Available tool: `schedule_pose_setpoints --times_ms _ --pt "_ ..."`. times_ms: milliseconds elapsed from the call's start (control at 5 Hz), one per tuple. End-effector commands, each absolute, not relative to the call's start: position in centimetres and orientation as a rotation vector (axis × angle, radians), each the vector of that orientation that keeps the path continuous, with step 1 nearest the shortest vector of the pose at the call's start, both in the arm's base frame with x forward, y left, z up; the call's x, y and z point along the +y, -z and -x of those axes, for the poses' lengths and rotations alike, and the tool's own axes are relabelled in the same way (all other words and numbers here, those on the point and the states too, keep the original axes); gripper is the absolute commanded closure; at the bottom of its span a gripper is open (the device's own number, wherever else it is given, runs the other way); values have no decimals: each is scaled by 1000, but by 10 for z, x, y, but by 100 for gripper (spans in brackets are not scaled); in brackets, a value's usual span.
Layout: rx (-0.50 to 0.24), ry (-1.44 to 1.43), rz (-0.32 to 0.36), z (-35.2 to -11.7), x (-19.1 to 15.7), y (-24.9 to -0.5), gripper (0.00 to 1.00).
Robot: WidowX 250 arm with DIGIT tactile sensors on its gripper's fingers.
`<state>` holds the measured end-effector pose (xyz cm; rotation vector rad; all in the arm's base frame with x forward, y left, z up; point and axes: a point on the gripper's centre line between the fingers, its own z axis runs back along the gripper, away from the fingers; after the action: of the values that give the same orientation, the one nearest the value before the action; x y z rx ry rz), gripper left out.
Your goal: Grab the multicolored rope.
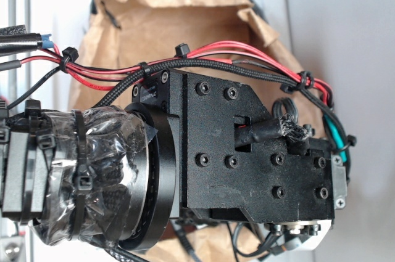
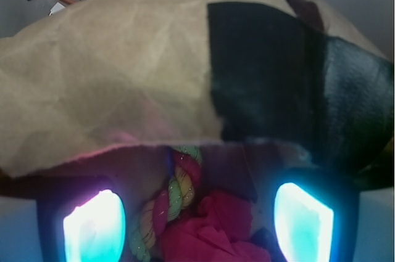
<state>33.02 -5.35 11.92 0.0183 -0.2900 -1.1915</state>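
Note:
In the wrist view the multicolored rope (image 2: pixel 176 191), twisted from red-pink, yellow and pale green strands, runs from under the bag's torn edge down toward the left finger. My gripper (image 2: pixel 199 222) is open, and its two glowing fingers (image 2: pixel 95 228) stand wide apart on either side of the rope without touching it. A red wrinkly lump (image 2: pixel 219 225) lies right beside the rope, also between the fingers. In the exterior view the black wrist housing (image 1: pixel 247 145) hides the fingers and the rope.
A crumpled brown paper bag (image 2: pixel 123 77) with a black tape patch (image 2: pixel 278 77) overhangs the rope's far part. The same bag (image 1: pixel 185 21) surrounds the arm in the exterior view. Red and black cables (image 1: pixel 216 52) run along the wrist.

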Motion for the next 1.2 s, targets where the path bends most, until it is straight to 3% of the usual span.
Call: schedule_pose_setpoints --times_ms 0,800,1000 --pt "-359 1205 -57 -335 -58 -143 0" --pt "-445 1314 -53 -299 -32 -162 0" --pt "-446 1366 -60 -292 -34 -155 0"
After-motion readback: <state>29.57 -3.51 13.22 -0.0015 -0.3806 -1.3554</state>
